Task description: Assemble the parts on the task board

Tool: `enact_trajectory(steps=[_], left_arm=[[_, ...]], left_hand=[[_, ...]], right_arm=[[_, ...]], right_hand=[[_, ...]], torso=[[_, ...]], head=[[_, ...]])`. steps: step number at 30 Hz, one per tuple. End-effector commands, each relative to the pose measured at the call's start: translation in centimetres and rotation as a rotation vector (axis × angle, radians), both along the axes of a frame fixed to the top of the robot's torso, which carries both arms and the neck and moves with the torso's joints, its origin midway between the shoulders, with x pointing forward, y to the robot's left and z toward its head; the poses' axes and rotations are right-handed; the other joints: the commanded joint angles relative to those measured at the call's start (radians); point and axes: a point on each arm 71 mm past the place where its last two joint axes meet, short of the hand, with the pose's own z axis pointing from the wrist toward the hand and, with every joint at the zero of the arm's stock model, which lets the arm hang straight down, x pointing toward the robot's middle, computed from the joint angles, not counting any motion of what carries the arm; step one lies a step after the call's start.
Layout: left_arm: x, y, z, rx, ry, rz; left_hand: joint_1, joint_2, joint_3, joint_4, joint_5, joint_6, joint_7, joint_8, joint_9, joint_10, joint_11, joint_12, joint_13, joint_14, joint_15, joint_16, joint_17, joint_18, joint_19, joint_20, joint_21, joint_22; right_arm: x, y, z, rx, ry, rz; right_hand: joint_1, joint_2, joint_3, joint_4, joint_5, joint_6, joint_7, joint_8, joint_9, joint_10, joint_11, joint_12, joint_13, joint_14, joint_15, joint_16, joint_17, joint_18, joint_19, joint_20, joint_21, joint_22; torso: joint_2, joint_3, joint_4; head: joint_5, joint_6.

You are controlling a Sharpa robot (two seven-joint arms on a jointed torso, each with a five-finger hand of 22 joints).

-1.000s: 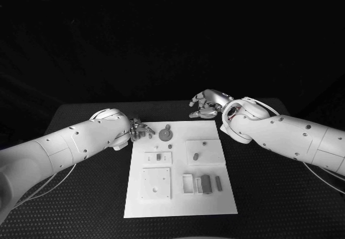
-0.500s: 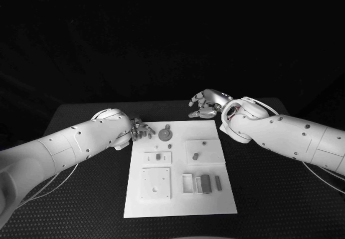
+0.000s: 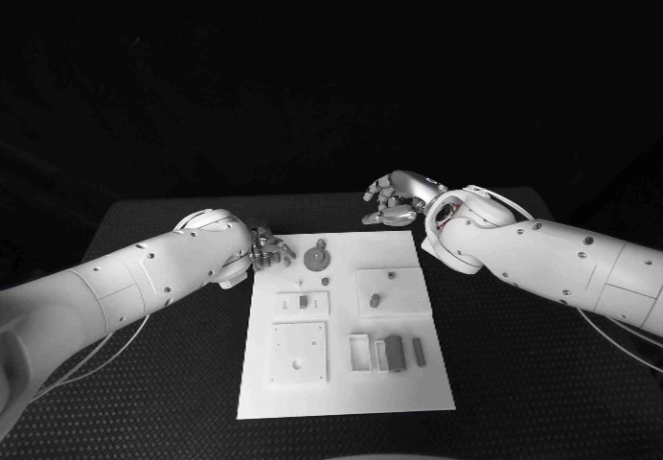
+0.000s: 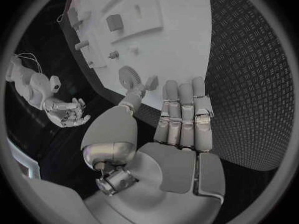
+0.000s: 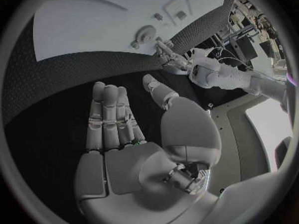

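Head view — both hands, left hand [image 3: 269,251] and right hand [image 3: 397,201], empty, fingers apart — beside task board [image 3: 346,383].

We saw our left arm [image 3: 131,273] reach in over the table's left side, its hand [image 3: 268,250] empty, fingers [image 4: 182,117] bent and side by side. Our right arm [image 3: 553,259] crossed the table's far right corner; the right hand [image 3: 397,201] hung there, empty, fingers [image 5: 107,117] half curled together.
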Motion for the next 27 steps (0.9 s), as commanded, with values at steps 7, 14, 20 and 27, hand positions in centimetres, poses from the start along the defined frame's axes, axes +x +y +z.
enact_trajectory(steps=[7, 14, 20, 27], left_arm=[[-0.32, -0.19, -0.64, 0.003, 0.026, -0.019], [-0.41, -0.22, -0.68, -0.004, 0.028, -0.018], [-0.49, -0.27, -0.74, -0.006, 0.027, -0.018], [-0.46, 0.01, -0.74, -0.003, 0.022, -0.005]], left_hand=[[0.010, 0.027, 0.001, -0.027, -0.001, 0.009, -0.001, 0.000, 0.001, 0.002, -0.006, 0.000, 0.000, -0.001, 0.002, 0.003, 0.001, -0.001, 0.007, 0.004, -0.007, 0.005], [0.035, -0.015, 0.088, 0.009, -0.005, 0.014, -0.001, 0.004, 0.002, 0.006, -0.006, -0.001, -0.001, 0.001, 0.003, 0.003, 0.001, -0.002, 0.015, 0.005, -0.010, 0.007], [0.041, -0.017, 0.101, 0.009, -0.005, 0.016, -0.002, 0.007, 0.004, 0.007, -0.006, -0.001, 0.000, 0.001, 0.003, 0.004, 0.002, -0.002, 0.016, 0.005, -0.010, 0.011], [0.061, -0.003, 0.120, 0.000, -0.004, 0.022, -0.005, 0.012, 0.006, 0.012, -0.009, 0.002, 0.001, 0.005, 0.002, 0.007, 0.003, -0.001, 0.019, 0.004, -0.009, 0.016]], right_arm=[[0.32, 0.13, -0.42, 0.030, 0.049, 0.023], [0.60, -0.17, -0.56, 0.043, 0.056, 0.014], [0.72, -0.30, -0.71, 0.048, 0.062, 0.008], [0.78, -0.44, -0.78, 0.048, 0.064, 0.002]], right_hand=[[-0.017, 0.032, -0.004, -0.030, -0.001, -0.006, 0.035, 0.024, 0.012, 0.018, 0.035, -0.319, -0.312, -0.097, 0.108, -0.385, -0.155, -0.072, -0.202, 0.067, -0.190, -0.085], [-0.008, 0.041, -0.017, -0.041, -0.001, -0.010, 0.036, 0.033, 0.011, 0.023, 0.055, -0.418, -0.421, -0.165, 0.162, -0.519, -0.208, -0.104, -0.311, 0.092, -0.273, -0.107], [-0.001, 0.042, -0.028, -0.039, -0.002, -0.011, 0.036, 0.038, 0.007, 0.039, 0.061, -0.459, -0.478, -0.171, 0.173, -0.560, -0.220, -0.112, -0.336, 0.096, -0.287, -0.092], [0.000, 0.039, -0.032, -0.036, -0.002, -0.016, 0.038, 0.037, 0.003, 0.046, 0.063, -0.471, -0.498, -0.171, 0.175, -0.573, -0.222, -0.114, -0.342, 0.097, -0.293, -0.086]], torso=[[0.000, -0.0001, 0.0011], [0.000, -0.0007, 0.0008], [0.000, -0.0003, 0.0006], [0.000, -0.0004, 0.0001]], head=[[0.002, -0.002], [0.002, -0.003], [0.002, -0.003], [0.002, -0.005]])
